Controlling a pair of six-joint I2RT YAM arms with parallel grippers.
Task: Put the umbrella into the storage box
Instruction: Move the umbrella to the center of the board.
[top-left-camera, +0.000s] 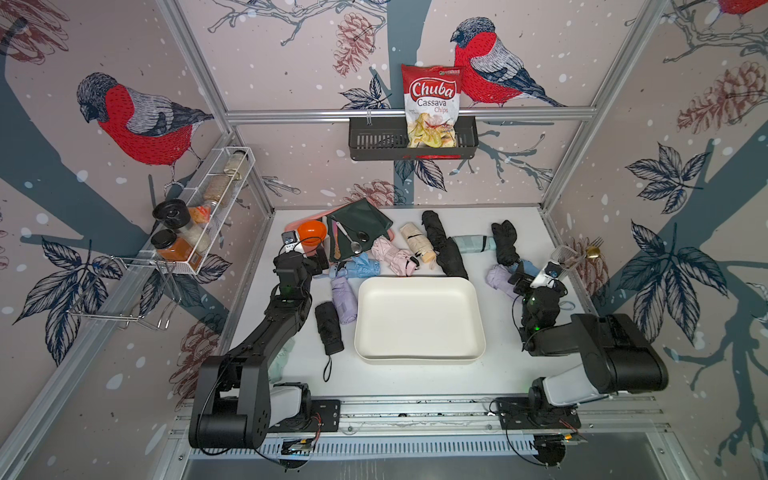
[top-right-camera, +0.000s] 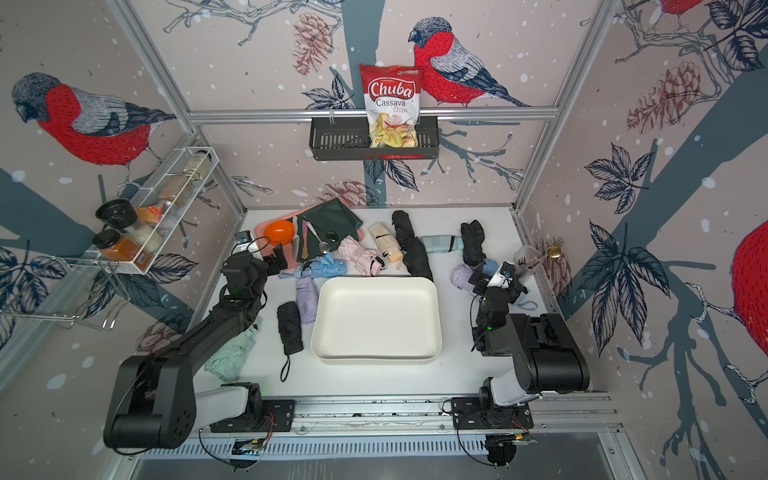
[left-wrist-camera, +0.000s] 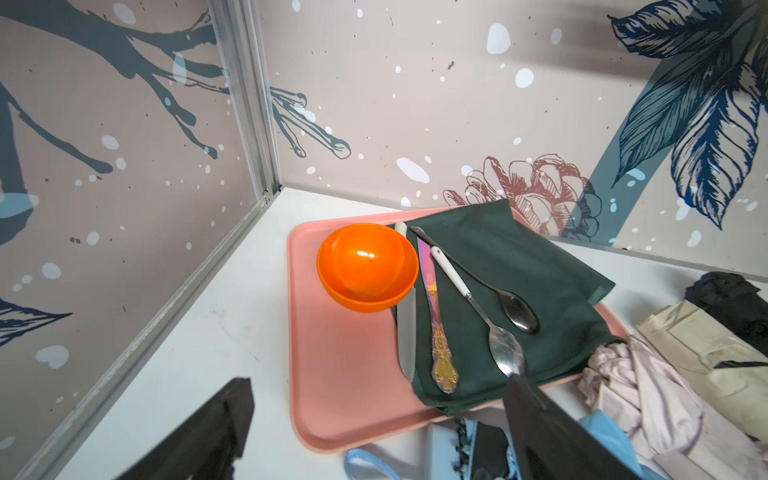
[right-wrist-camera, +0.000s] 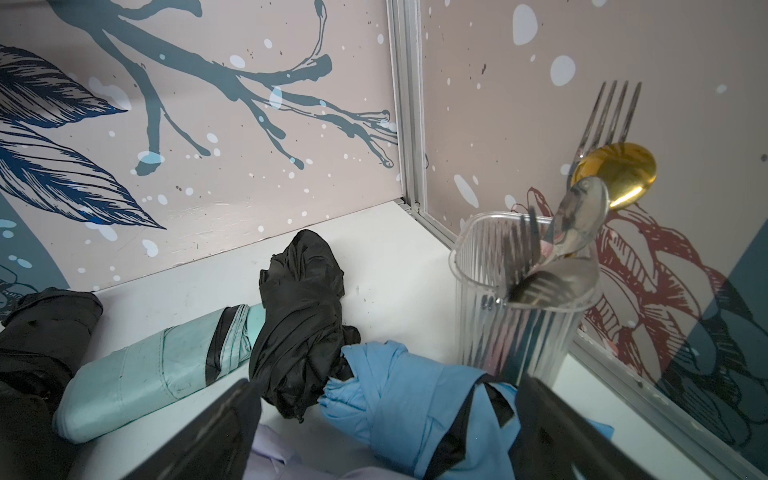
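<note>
Holding my left gripper (top-left-camera: 318, 259) and right gripper (right-wrist-camera: 386, 436) spread, empty; storage box (top-left-camera: 417, 320) sits centre, unfilled. Grabbing the blue umbrella (right-wrist-camera: 399, 386) at right might topple the cutlery cup (right-wrist-camera: 519, 299) beside it.

Storage box (top-left-camera: 415, 320): off-white, plain. Tray (left-wrist-camera: 345, 374): pink. Bowl (left-wrist-camera: 365, 266): orange. Cloth (left-wrist-camera: 540, 266): dark green. Wallpaper (top-left-camera: 291, 62): beige, red-breasted bird print. Tabletop (top-left-camera: 415, 382): white.

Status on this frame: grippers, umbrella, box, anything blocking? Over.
Both sets of jaws open, empty: left gripper by pink tray, right gripper at blue umbrella. Storage box empty; no umbrella in yet. Nothing blocks the box.
</note>
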